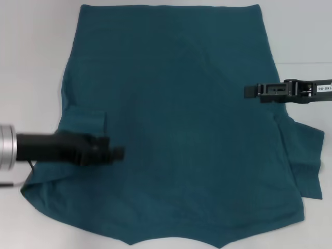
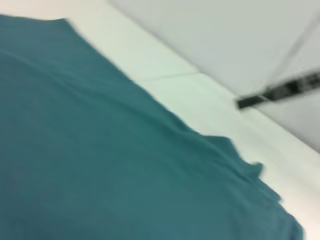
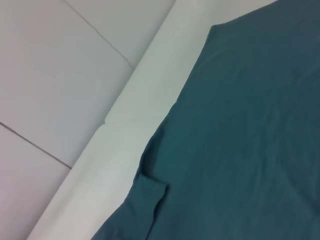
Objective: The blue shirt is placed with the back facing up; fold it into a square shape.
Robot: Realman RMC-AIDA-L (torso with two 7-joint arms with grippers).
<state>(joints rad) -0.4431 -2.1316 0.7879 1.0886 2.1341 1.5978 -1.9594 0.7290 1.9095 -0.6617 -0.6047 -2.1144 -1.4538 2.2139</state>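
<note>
Both claws hanging over the shirt (image 1: 176, 124)

Left claw (image 1: 116, 153) and right claw (image 1: 249, 91) are hovering above opposite sides; both are empty.

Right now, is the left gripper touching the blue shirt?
No: head view shows the left gripper over the blue shirt, and there is a gap between them.

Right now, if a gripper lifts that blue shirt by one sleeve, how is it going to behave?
The blue shirt would probably hang limp: it lies flat in soft wrinkles, one sleeve already folded over. It looks thin, so likely light. Pushed, it would likely bunch rather than slide whole. The left gripper is over its sleeve side, the right gripper at the opposite edge.
</note>
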